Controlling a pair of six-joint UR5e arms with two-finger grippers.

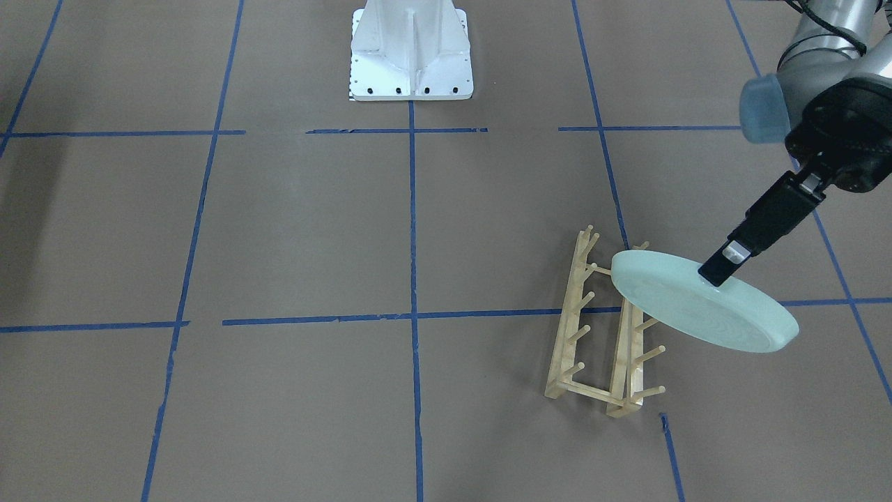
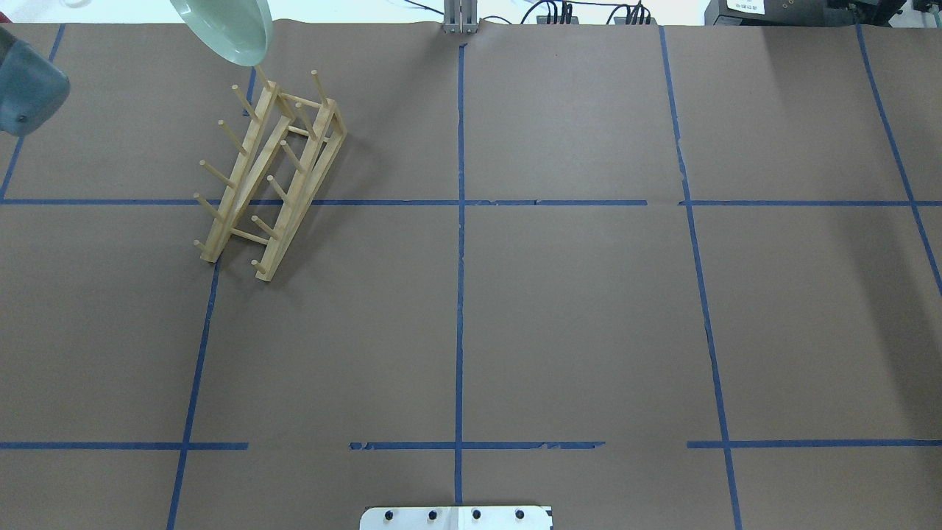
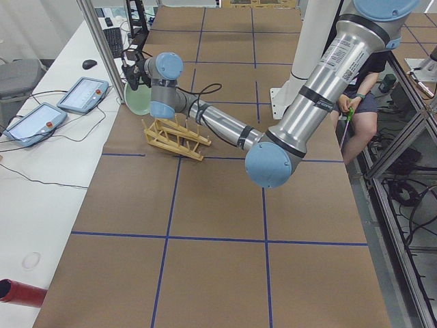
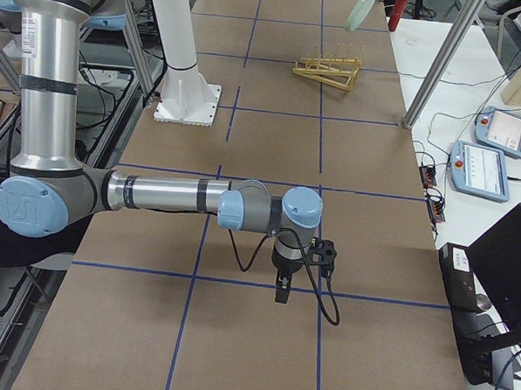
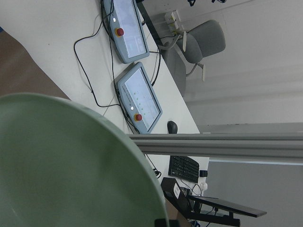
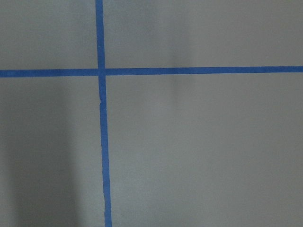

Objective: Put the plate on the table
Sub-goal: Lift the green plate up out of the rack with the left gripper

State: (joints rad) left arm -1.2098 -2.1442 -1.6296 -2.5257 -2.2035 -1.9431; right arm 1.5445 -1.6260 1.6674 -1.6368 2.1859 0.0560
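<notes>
Plate (image 1: 697, 303) is pinched at its rim by the left fingers (image 1: 728, 259) and held tilted in the air over the rack's (image 1: 566, 328) far end, off the counter (image 1: 313, 230). It hangs below those fingers. The right fingers (image 4: 279, 294) are well apart from it; their opening cannot be told.

Glossy smooth plate (image 1: 697, 310); light wood rack (image 1: 563, 348); matt paper table (image 1: 300, 230)

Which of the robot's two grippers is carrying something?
The left gripper: it clamps the rim of the pale green plate, held tilted in the air by the wooden rack. The right gripper hangs over the table, holding nothing.
</notes>
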